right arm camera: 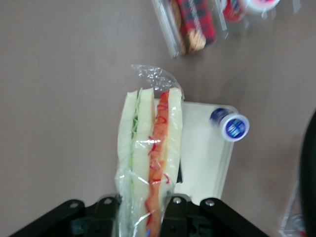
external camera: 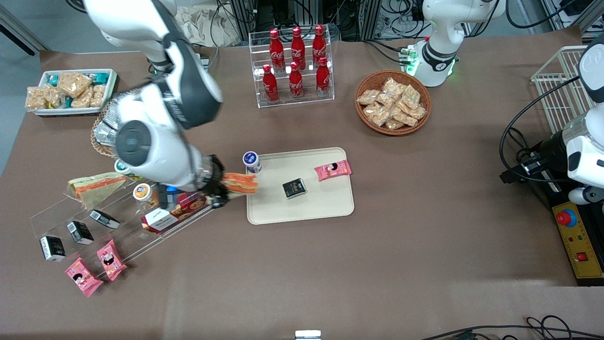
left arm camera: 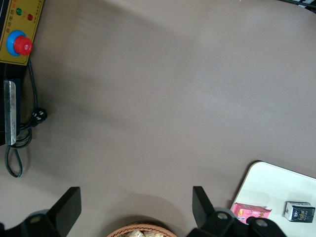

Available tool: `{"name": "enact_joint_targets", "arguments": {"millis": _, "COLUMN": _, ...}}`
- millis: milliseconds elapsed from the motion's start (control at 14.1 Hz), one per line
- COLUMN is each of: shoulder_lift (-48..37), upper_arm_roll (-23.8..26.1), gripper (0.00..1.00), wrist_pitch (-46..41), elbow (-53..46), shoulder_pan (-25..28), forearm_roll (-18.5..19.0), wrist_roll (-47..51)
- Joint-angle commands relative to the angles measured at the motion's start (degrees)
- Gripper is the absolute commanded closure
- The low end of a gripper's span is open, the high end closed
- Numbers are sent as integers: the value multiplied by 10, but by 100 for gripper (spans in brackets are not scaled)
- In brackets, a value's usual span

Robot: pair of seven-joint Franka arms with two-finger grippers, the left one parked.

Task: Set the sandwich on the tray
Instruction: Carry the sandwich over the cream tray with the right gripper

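I am seeing the gripper clamping the sandwich, fingers pressing both bread faces, wedge standing on edge in the air. Its tip is reaching just over the tray edge at the working arm's end, near the corner where a blue-capped bottle is standing. A black packet and a pink packet are lying on the tray.
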State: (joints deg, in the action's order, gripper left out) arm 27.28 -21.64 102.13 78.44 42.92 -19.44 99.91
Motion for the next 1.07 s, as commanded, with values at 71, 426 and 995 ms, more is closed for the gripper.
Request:
{"name": "enact_joint_targets", "arguments": {"millis": 71, "shoulder_lift": 54, "upper_arm_roll": -9, "gripper": 100, "wrist_pitch": 60, "elbow": -4, "shoulder_pan": 45, "forearm_roll": -27, "wrist_roll": 42}}
{"name": "enact_joint_targets", "arguments": {"millis": 426, "shoulder_lift": 121, "upper_arm_roll": -9, "gripper": 100, "wrist_pitch": 158, "elbow": -2, "shoulder_pan": 79, "forearm_roll": -58, "wrist_roll": 53}}
{"name": "enact_joint_targets", "arguments": {"millis": 995, "shoulder_lift": 188, "upper_arm_roll": -9, "gripper": 100, "wrist_pitch": 227, "elbow": 11, "shoulder_pan": 98, "forearm_roll": -57, "wrist_roll": 54}}
